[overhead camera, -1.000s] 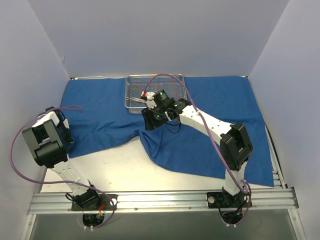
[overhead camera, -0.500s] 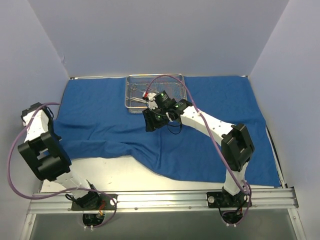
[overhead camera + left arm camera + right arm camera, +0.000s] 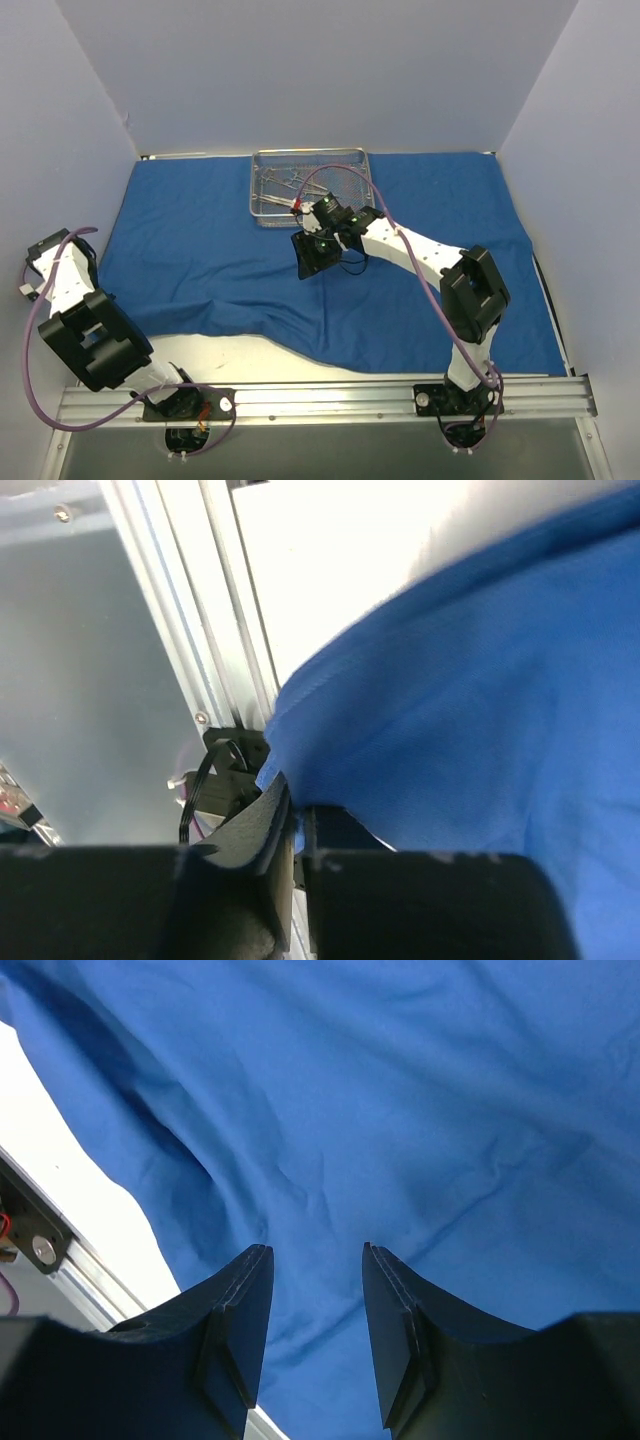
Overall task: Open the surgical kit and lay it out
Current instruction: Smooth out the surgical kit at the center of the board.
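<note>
While the blue cloth wrap (image 3: pixel 200 240) lies opened across most of the bench (image 3: pixel 230 355), its near edge is wavy and falls short on the left, so the step in hand looks like spreading the wrap flat. The left end effector (image 3: pixel 290 810) is pressed together on the cloth's near-left corner, out by the bench's left side and close to the rail. The right end effector (image 3: pixel 318 1260) hangs over the middle of the cloth with its jaws partly spread and nothing between them. The wire-mesh tray (image 3: pixel 310 152) sits on the cloth at the far middle, with the steel instruments (image 3: pixel 285 185) inside it. The next move likely calls for a low, even pull toward the near-left corner — not so hard that the tray shifts — then a release. After that the instruments need lifting out onto the cloth.
</note>
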Robot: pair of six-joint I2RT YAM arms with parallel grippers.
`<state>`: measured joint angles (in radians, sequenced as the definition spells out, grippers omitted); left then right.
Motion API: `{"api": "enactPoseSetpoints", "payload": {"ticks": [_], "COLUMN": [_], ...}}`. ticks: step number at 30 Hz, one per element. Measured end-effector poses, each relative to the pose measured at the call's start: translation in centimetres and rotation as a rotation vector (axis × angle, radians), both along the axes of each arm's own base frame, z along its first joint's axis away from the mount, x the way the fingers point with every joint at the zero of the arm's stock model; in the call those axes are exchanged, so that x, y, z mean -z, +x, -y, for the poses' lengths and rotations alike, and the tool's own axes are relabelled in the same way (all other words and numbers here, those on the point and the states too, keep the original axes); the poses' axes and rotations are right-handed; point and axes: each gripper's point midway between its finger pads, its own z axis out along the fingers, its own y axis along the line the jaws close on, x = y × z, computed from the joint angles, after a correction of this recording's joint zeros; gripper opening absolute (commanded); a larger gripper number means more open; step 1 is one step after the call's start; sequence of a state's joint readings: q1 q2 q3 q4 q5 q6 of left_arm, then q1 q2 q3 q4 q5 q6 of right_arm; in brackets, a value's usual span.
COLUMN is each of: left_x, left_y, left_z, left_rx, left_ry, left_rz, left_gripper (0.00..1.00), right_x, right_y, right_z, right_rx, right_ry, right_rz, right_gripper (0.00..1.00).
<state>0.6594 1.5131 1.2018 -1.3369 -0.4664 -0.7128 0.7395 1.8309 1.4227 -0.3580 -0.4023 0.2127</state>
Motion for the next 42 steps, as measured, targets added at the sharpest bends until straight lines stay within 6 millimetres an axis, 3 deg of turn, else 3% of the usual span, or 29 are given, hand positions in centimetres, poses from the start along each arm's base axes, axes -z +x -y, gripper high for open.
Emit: {"api": "enactPoseSetpoints", "payload": {"ticks": [2, 7, 8, 9, 12, 13, 15, 20, 24, 25, 28, 31, 34, 37, 39, 42], "left_x": [0.0, 0.9, 1.2, 1.4, 1.7, 1.6, 1.5, -0.4, -3.4, -4.2, -6.4, -6.9, -5.6, -2.5, 0.5, 4.9], "left_y": [-0.3, -1.6, -2.0, -2.5, -3.3, -3.4, -3.3, -1.3, 3.2, 4.6, 8.8, 11.1, 12.6, 14.7, 15.6, 14.3], "left_z": [-0.3, -0.3, -0.2, 0.0, 0.4, 0.5, 0.6, -0.4, -0.7, -0.2, 2.9, 6.3, 7.6, 8.8, 9.7, 11.4], "left_rx": [-0.015, -0.062, -0.077, -0.091, -0.117, -0.119, -0.124, -0.103, 0.034, 0.087, 0.279, 0.446, 0.518, 0.557, 0.565, 0.531], "left_ry": [0.005, -0.025, -0.037, -0.047, -0.054, -0.050, -0.036, 0.062, 0.178, 0.194, 0.192, 0.103, 0.005, -0.127, -0.221, -0.373], "left_rz": [-0.006, -0.023, -0.032, -0.042, -0.060, -0.061, -0.061, -0.021, 0.079, 0.111, 0.224, 0.293, 0.311, 0.305, 0.294, 0.258], "left_gripper": [0.19, 0.22, 0.34, 0.54, 0.74, 0.86, 0.96, 0.96, 0.95, 0.93, 0.76, 0.57, 0.42, 0.28, 0.26, 0.25], "right_x": [0.1, 0.6, 0.8, 1.0, 1.8, 2.0, 2.0, 2.2, 2.5, 2.7, 3.4, 4.2, 5.0, 5.9, 6.5, 7.5], "right_y": [-0.2, -0.8, -0.9, -1.2, -2.1, -2.5, -3.2, -4.7, -5.4, -5.5, -6.1, -7.0, -8.4, -9.9, -10.8, -12.7], "right_z": [0.1, 0.2, 0.3, 0.3, 0.5, 0.5, -0.1, -2.5, -4.7, -5.1, -6.2, -7.3, -8.4, -9.1, -9.3, -9.0], "right_rx": [-0.003, -0.011, -0.013, -0.014, -0.028, -0.035, -0.060, -0.140, -0.204, -0.215, -0.239, -0.258, -0.278, -0.289, -0.289, -0.291], "right_ry": [-0.001, -0.003, -0.005, -0.007, -0.018, -0.026, -0.025, -0.009, 0.024, 0.028, 0.037, 0.040, 0.039, 0.029, 0.018, -0.009], "right_rz": [-0.010, -0.031, -0.037, -0.045, -0.069, -0.074, -0.071, -0.075, -0.095, -0.101, -0.113, -0.132, -0.154, -0.190, -0.209, -0.243], "right_gripper": [0.41, 0.41, 0.41, 0.41, 0.41, 0.41, 0.41, 0.38, 0.31, 0.28, 0.20, 0.12, 0.09, 0.08, 0.07, 0.06]}}
